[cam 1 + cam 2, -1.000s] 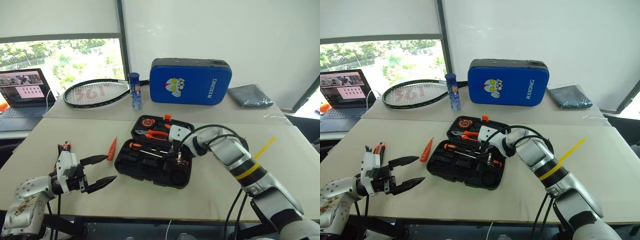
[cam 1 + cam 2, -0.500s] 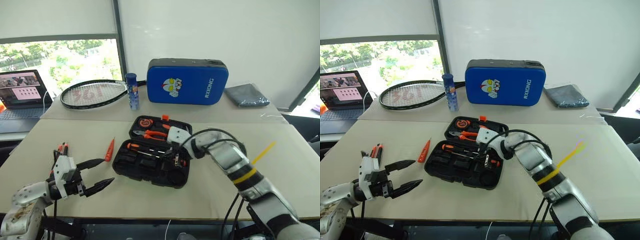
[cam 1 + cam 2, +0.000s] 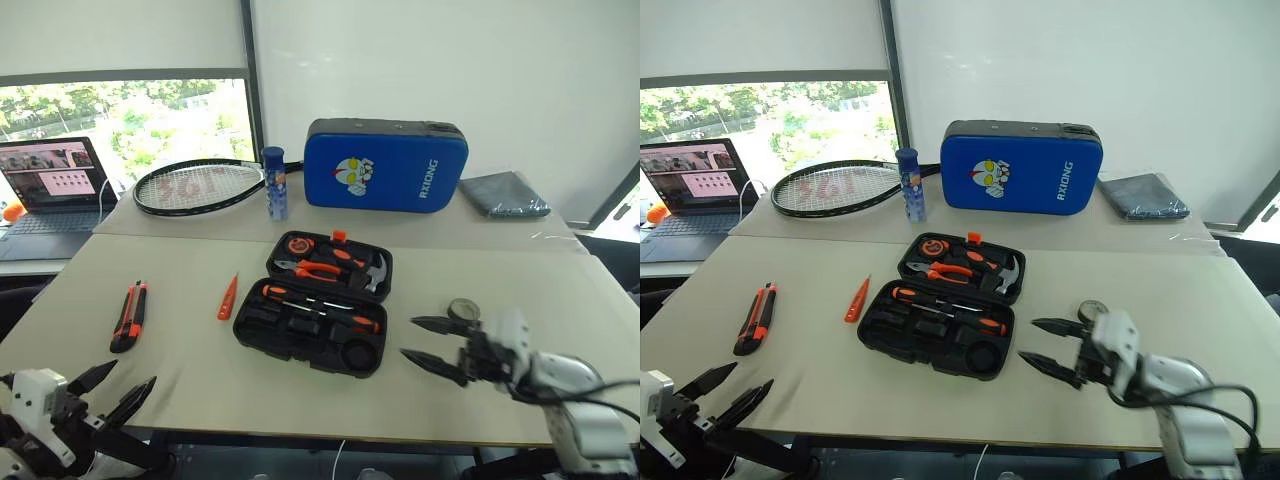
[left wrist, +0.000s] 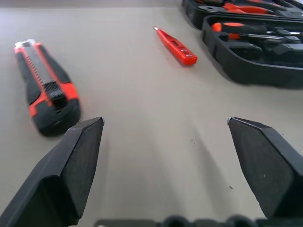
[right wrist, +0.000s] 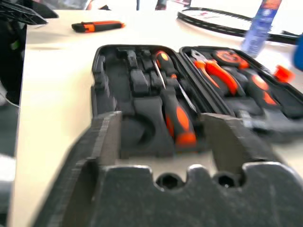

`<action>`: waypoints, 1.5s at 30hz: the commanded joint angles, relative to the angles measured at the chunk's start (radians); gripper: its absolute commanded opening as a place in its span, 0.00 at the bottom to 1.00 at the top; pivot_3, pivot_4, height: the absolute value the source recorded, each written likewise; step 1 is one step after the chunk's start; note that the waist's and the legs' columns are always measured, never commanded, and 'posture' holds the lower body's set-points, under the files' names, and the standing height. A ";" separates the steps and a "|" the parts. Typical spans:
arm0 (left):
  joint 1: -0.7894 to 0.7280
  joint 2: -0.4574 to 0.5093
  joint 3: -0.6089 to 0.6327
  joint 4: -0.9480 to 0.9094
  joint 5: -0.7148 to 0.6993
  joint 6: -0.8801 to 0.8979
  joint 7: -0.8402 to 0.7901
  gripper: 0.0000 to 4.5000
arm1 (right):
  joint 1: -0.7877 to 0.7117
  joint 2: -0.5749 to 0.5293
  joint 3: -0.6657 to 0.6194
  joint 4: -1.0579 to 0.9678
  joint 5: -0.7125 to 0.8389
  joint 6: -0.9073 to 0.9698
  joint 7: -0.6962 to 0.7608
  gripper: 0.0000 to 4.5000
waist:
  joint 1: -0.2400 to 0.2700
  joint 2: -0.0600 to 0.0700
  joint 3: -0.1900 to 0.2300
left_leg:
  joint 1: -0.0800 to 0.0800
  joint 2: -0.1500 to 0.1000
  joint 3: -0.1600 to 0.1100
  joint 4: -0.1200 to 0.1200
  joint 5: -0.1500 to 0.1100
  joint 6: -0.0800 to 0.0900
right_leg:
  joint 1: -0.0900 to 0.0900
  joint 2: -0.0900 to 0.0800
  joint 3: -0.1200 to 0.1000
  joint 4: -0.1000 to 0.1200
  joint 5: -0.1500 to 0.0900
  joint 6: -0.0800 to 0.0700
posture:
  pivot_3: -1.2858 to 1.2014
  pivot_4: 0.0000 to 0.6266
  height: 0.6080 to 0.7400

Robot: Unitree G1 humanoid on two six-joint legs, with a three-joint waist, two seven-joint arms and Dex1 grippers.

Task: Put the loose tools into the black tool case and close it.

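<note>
The black tool case (image 3: 262, 325) lies open mid-table, with pliers, a hammer and two orange-black screwdrivers (image 5: 176, 118) in its slots. An orange-and-black utility knife (image 3: 129, 315) and a slim orange tester screwdriver (image 3: 228, 297) lie loose on the table left of the case. A small dark round roll (image 3: 463, 311) sits right of the case. My right gripper (image 3: 410, 338) hovers open and empty beside that roll, pointing at the case. My left gripper (image 3: 130, 375) is open and empty at the near left table edge, short of the knife (image 4: 45, 92).
A second table behind holds a blue padded case (image 3: 385, 165), a tennis racket (image 3: 195, 187), a blue bottle (image 3: 275, 182) and a folded grey cloth (image 3: 503, 194). A laptop (image 3: 50, 185) stands at the far left. A yellow strip is no longer seen.
My right gripper has drawn back from over the case to its right and opened, leaving a screwdriver in the case. My left gripper has pulled back towards the near left edge, still open.
</note>
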 commanded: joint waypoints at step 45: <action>-1.231 0.111 -0.728 0.487 0.247 0.982 0.377 0.42 | 0.045 0.011 0.060 -0.344 0.150 0.053 -0.276 1.00 | 0.029 0.001 0.003 | 0.000 -0.004 -0.003 -0.006 0.001 -0.004 | -0.001 0.001 -0.001 0.002 0.002 -0.005 | 0.52 0.24 1.00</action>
